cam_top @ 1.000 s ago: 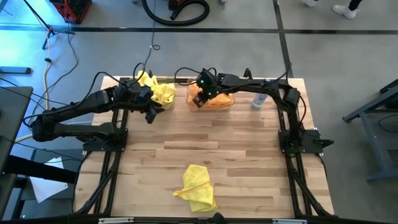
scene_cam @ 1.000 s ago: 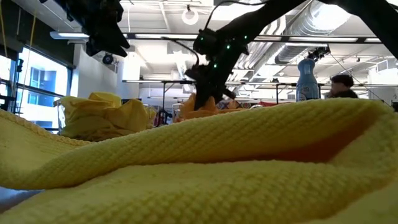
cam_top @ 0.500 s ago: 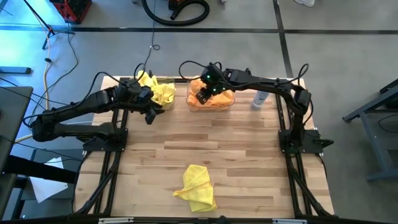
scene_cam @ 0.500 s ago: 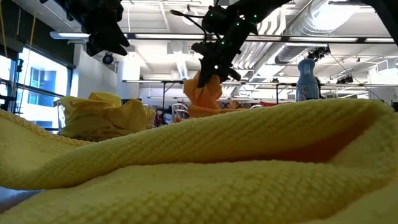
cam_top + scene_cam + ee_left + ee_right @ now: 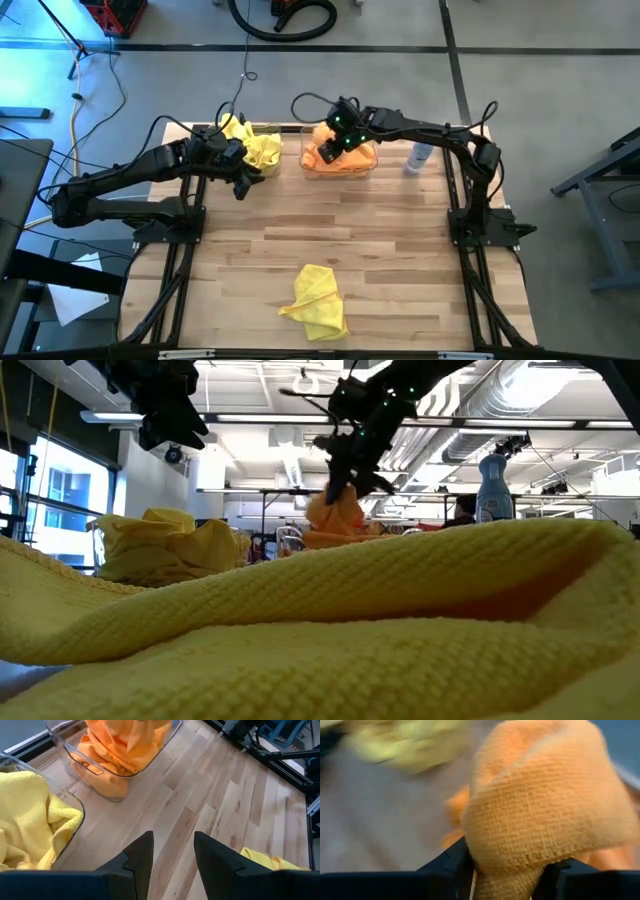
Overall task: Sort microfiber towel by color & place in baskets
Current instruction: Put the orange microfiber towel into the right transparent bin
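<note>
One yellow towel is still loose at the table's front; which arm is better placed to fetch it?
Probably the left. The left gripper hangs open and empty beside the yellow basket, while the right gripper is over the orange basket with an orange towel between its fingers. The loose yellow towel lies between both.

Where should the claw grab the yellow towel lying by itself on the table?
Best guess: pinch the raised fold along the middle of the loose yellow towel, coming straight down from above. It lies crumpled, not flat, on the table, so that ridge gives the fingers something to close on. Its flat edges would be harder to catch.
</note>
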You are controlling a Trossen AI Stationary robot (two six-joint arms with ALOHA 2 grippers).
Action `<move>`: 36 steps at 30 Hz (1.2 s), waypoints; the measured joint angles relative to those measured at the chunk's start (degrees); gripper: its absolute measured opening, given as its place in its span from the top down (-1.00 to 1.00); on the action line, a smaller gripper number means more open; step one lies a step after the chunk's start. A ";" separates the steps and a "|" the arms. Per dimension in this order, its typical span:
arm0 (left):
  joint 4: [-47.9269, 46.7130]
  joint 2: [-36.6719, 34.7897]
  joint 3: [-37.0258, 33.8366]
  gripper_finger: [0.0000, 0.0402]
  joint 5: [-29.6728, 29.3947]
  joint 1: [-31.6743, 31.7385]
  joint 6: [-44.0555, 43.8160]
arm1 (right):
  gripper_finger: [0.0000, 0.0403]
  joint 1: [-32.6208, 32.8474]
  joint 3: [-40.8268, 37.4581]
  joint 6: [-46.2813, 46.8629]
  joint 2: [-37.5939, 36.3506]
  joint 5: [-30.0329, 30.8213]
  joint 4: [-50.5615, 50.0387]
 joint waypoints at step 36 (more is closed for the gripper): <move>0.03 0.00 0.00 0.35 0.20 -0.01 -1.44 | 0.30 0.12 0.02 -3.30 -0.67 -4.97 1.58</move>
